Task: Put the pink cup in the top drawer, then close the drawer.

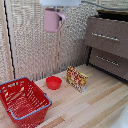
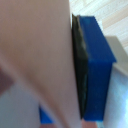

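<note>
Gripper: the white boxy gripper at the end of the robot arm sits at the top edge of the exterior view; only its lower part shows there.
Jaws: clenched on the small pale pink mug with a side handle. The wrist view shows a blue-tipped finger with its dark pad pressed flat against the pink mug wall.
Mug position: hanging in the air under the gripper, upright, well above the light wooden table, with its handle turned toward the exterior view's right.
Mug relative to dresser: toward the exterior view's left of the large dark brown wooden dresser with silver bar handles, apart from it and somewhat higher than its upper drawer front.
Top drawer: the topmost brown drawer appears pulled out a little, with a dark gap above it, though how far open it is I cannot tell.
Done so far: approach, grasp and lift look complete, judging by the raised, held mug.
Left to do: carry the mug across to the top drawer, set it down gently inside, release it, then push the drawer closed.
Bystanders: a red plastic basket, a small red bowl and a colourful flat packet standing on edge are on the table, all well below the mug.
</note>
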